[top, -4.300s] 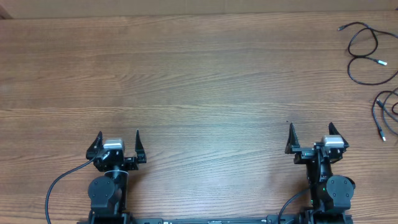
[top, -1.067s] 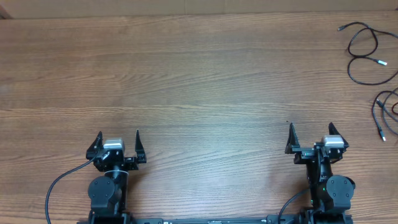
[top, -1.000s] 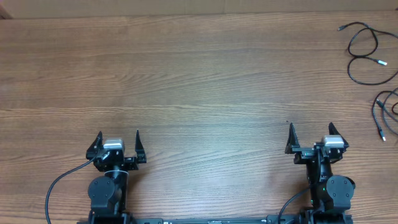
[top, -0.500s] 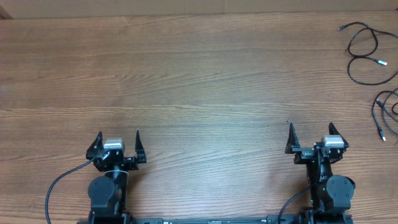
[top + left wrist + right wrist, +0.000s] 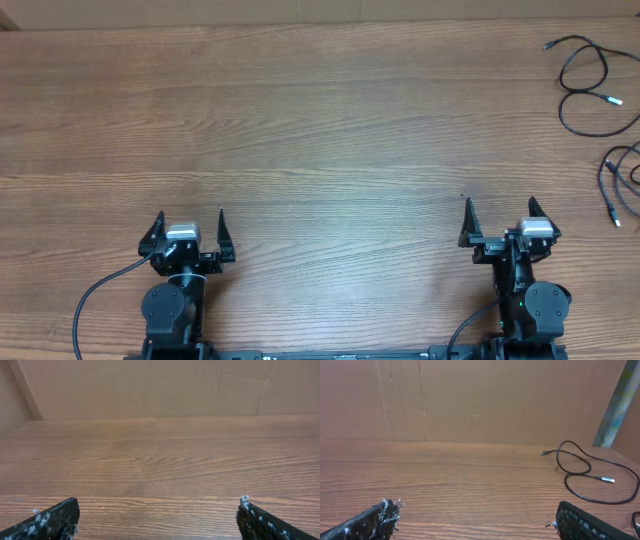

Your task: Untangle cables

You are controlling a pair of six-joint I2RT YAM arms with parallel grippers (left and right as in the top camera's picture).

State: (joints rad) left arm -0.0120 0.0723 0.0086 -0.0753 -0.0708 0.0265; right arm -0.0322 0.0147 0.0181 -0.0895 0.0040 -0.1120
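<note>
Thin black cables lie at the table's far right. One cable [image 5: 578,92] curls in two loose loops with a silver-tipped plug; it also shows in the right wrist view as the looped cable [image 5: 580,472]. A second cable [image 5: 614,180] lies closer, partly cut off by the frame edge. My left gripper [image 5: 190,218] is at the near left, open, with nothing between its fingers. At the near right my right gripper [image 5: 500,208] stands open and holds nothing, well short of the cables. In the wrist views the left gripper [image 5: 158,504] and right gripper [image 5: 472,510] frame bare wood.
The wooden table [image 5: 320,130] stretches wide between the arms and its back edge. A brown cardboard wall [image 5: 160,385] rises behind it. Thin black cables [image 5: 95,300] trail from the grippers at the front edge.
</note>
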